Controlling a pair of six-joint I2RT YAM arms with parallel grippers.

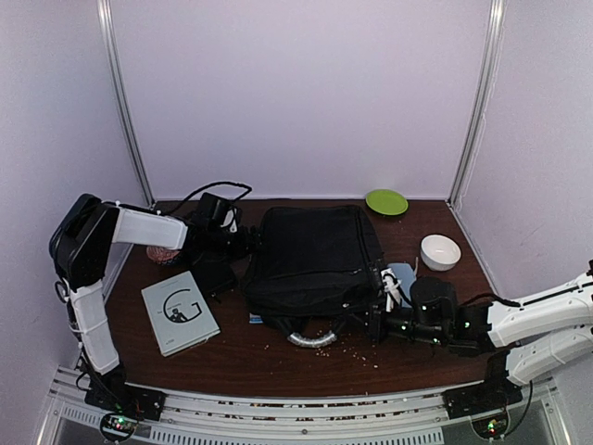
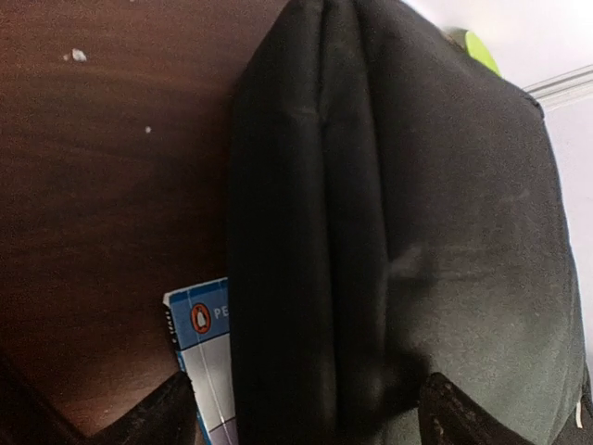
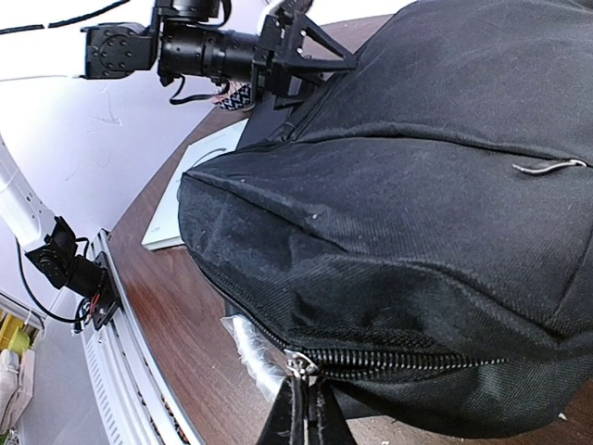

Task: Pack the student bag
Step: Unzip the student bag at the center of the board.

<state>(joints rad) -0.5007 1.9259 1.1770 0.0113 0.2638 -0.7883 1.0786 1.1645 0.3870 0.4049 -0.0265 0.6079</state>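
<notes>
The student bag (image 1: 315, 260) lies flat in the middle of the brown table (image 1: 278, 366), its zipped edge toward the arms.

The left claw (image 1: 246, 243) is at the bag's left edge. In the left wrist view this claw (image 2: 306, 417) stands wide open, its 2 fingertips (image 2: 171, 408) spread either side of the bag's folded black edge without closing on it. A blue and white card or booklet with a penguin logo (image 2: 204, 343) pokes out from under the bag, just beside the left fingertip.

The right claw (image 1: 375, 320) is at the bag's near right corner. In its own wrist view, this claw (image 3: 301, 422) is closed tight, its tips meeting just under the zip pull (image 3: 295, 364), which it appears to pinch. The bag's carry handle, wrapped in something silvery, sticks out below the zip.

A grey book with a large "G" (image 1: 181, 313) lies left of the bag, and a flat black notebook (image 1: 213, 274) lies between them. A light-blue pencil case (image 1: 404, 278) touches the bag's right side. A white bowl (image 1: 440, 251) sits near it, and a green plate (image 1: 386, 201) sits at the far edge. Crumbs (image 1: 357, 350) dot the table near the zip.
</notes>
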